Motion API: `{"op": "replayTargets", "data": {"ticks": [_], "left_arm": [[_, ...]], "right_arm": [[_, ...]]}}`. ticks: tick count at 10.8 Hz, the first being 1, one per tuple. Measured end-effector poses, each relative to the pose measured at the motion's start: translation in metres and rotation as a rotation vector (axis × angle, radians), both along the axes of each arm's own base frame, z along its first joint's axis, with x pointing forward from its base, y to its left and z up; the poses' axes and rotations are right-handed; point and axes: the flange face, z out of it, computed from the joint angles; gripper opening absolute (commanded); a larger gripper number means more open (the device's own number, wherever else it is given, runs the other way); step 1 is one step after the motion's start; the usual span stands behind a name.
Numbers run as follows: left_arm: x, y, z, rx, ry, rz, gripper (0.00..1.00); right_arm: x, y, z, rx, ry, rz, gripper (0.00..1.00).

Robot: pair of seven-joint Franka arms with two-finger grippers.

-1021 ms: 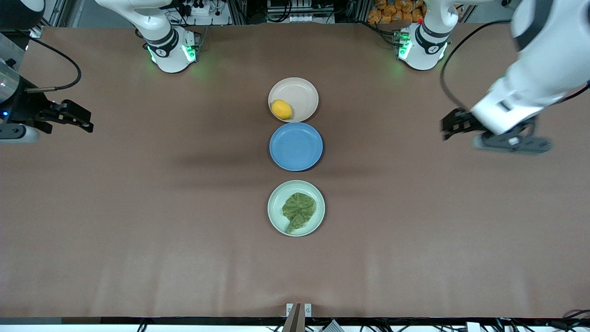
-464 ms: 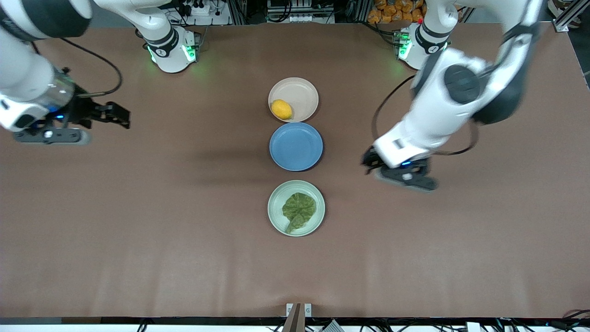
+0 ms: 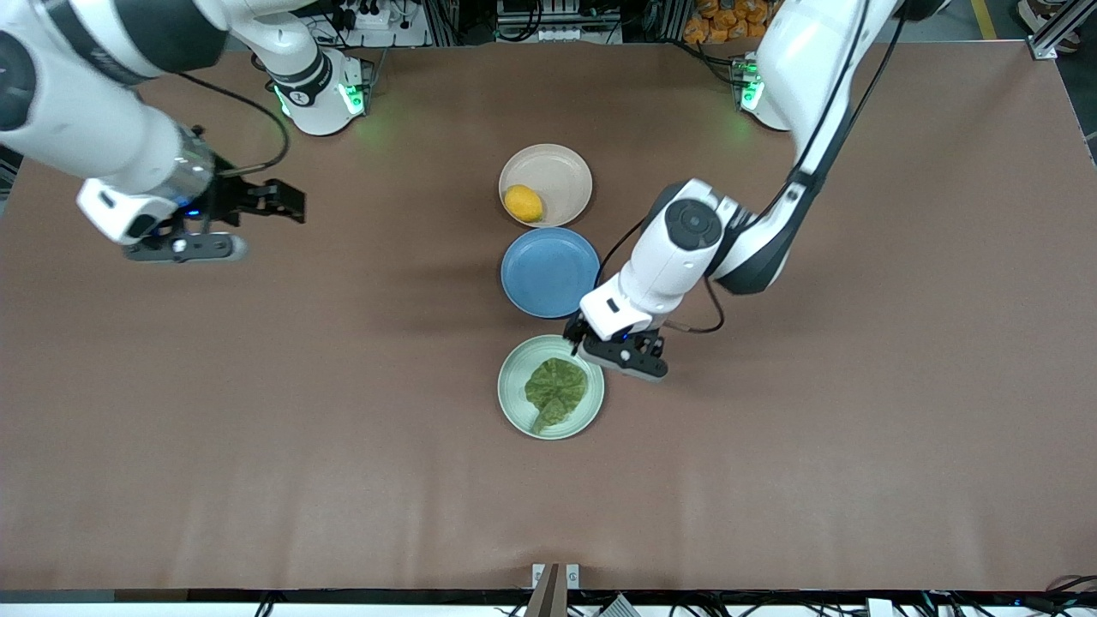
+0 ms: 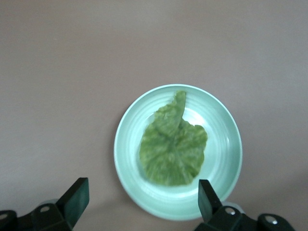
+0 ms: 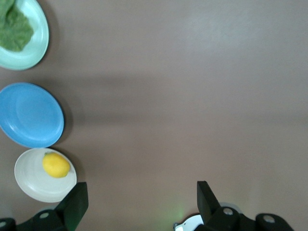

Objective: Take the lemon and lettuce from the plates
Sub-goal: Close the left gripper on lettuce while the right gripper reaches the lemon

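The lemon [image 3: 523,203] lies in the cream plate [image 3: 561,170], nearest the robots' bases. The lettuce [image 3: 555,390] lies flat in the mint plate [image 3: 509,387], nearest the front camera. My left gripper [image 3: 576,332] hangs open and empty over the mint plate's rim on the side toward the blue plate. In the left wrist view the lettuce [image 4: 173,147] and mint plate [image 4: 226,144] lie just off the open left gripper [image 4: 142,204]. My right gripper [image 3: 287,199] is open and empty over bare table toward the right arm's end. The right wrist view shows its open gripper [image 5: 140,202] and, well off from it, the lemon [image 5: 56,165].
An empty blue plate [image 3: 550,272] sits between the cream and mint plates, all three in a line at the table's middle. It also shows in the right wrist view [image 5: 31,115]. Brown table cover [image 3: 257,411] spreads wide toward both ends.
Both arms swung in toward the plates. The left gripper came from the left arm's end to over the mint plate's rim. The right gripper moved a shorter way toward the middle.
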Motion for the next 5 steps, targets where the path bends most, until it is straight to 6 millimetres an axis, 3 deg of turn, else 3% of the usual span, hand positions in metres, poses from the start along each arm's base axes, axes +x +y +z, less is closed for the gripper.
{"op": "replayTargets", "data": {"ticks": [2,5], "left_arm": [[0.000,-0.008,-0.049,-0.033,-0.025,0.002,1.00],[-0.009,-0.034,-0.068,-0.059,-0.052,-0.026,1.00]], "right_arm": [[-0.016,0.041,-0.005,-0.013,0.009,0.029,1.00],[-0.033,0.083,-0.005,-0.004,-0.011,0.048,1.00]]}}
